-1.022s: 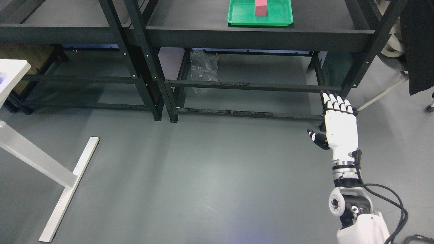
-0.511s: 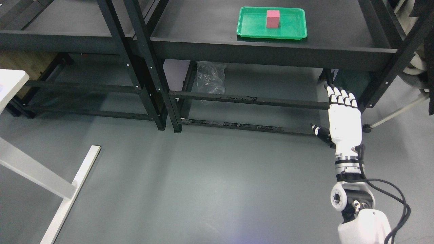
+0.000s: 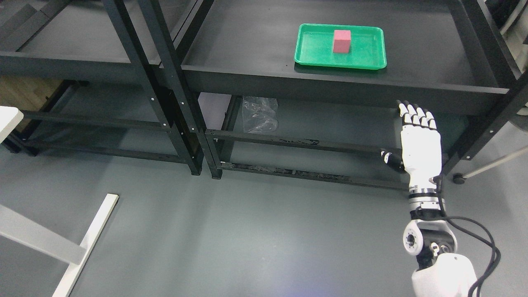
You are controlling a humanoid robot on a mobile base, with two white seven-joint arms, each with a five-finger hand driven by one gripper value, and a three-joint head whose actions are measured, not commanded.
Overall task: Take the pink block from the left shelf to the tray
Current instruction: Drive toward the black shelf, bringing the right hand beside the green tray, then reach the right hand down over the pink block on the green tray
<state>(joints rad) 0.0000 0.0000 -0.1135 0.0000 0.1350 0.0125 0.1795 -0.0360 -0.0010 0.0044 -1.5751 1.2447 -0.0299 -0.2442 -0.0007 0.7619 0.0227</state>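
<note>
From my seat I see the right hand raised in front of the lower part of the right shelf, palm away from me, its fingers straight and side by side, thumb stuck out to its left. It holds nothing. The pink block is up and to the left of the hand, well apart from it, standing upright inside the green tray, at about the tray's middle. The tray lies flat on the shelf's dark top deck. Further left of the hand, under that deck, a crumpled clear plastic bag sits behind the lower rail. The left shelf stands far off to the hand's left. A black cable loops beside the forearm below the hand.
</note>
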